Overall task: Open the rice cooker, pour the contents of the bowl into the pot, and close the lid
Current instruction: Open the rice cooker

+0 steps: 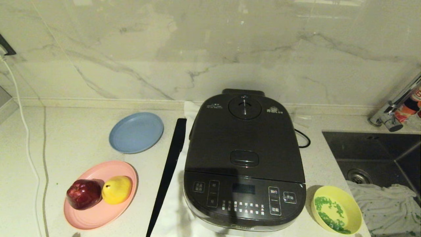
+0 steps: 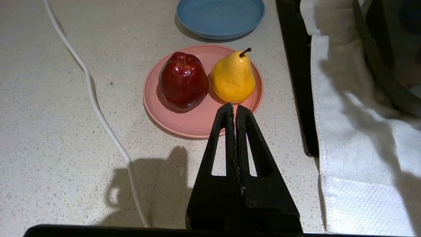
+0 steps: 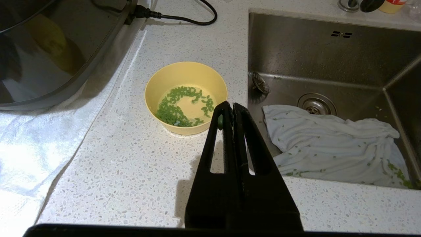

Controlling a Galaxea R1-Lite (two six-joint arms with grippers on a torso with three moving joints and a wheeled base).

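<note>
Jaws on both the left gripper (image 2: 234, 107) and right gripper (image 3: 229, 107) are pressed together, holding nothing. Big dark grey rice cooker (image 1: 244, 161) sits mid-tabletop, hinged lid (image 1: 244, 138) down; small pale yellow plastic bowl (image 3: 186, 97) of chopped green bits (image 3: 179, 107) waits beside it. I'd press the oblong release button (image 1: 244, 158) squarely first.
</note>
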